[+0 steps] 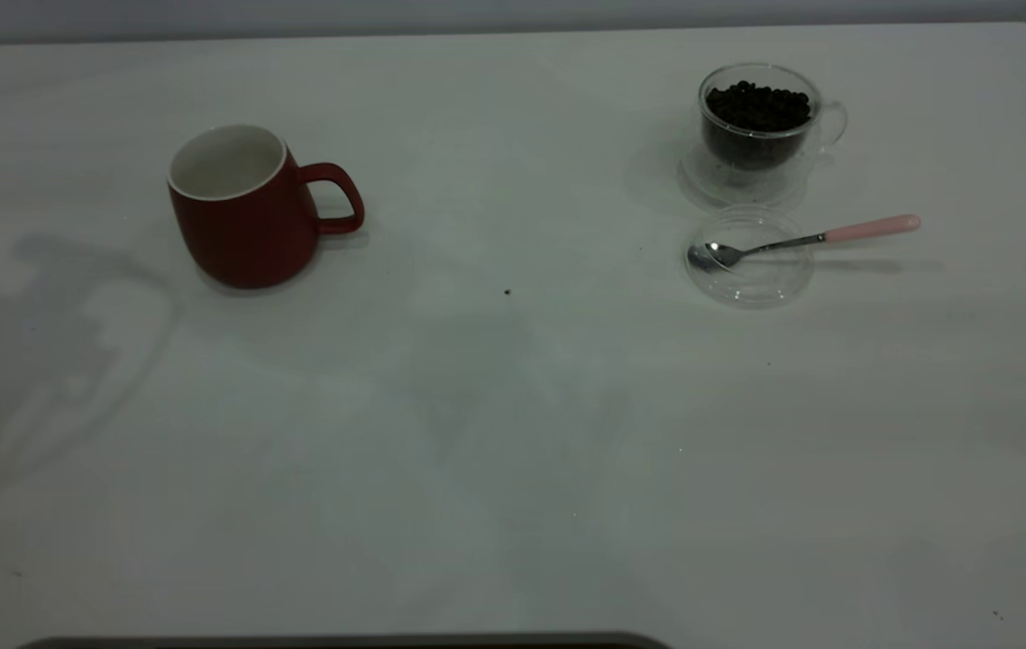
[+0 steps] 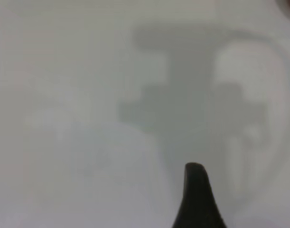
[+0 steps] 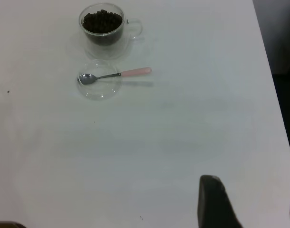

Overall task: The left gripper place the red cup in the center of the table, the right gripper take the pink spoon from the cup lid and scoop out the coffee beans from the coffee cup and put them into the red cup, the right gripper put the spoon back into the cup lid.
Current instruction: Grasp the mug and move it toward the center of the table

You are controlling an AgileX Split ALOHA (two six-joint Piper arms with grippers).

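The red cup (image 1: 242, 212) stands upright and empty at the left of the table (image 1: 513, 433), its handle pointing right. The coffee cup (image 1: 761, 126), full of coffee beans (image 1: 758, 106), stands at the far right. Just in front of it lies the cup lid (image 1: 752, 261) with the pink spoon (image 1: 806, 240) resting in it, handle sticking out to the right. All of these also show far off in the right wrist view: cup (image 3: 103, 29), lid (image 3: 99, 85), spoon (image 3: 117, 74). Neither gripper shows in the exterior view. My left gripper (image 2: 249, 194) hovers open over bare table. My right gripper (image 3: 254, 197) is open and empty.
The table's right edge (image 3: 273, 85) runs near my right gripper. A small dark speck (image 1: 508, 292) lies near the table's middle. A dark strip (image 1: 342, 642) lines the front edge. My left arm's shadow (image 1: 71, 342) falls in front of the red cup.
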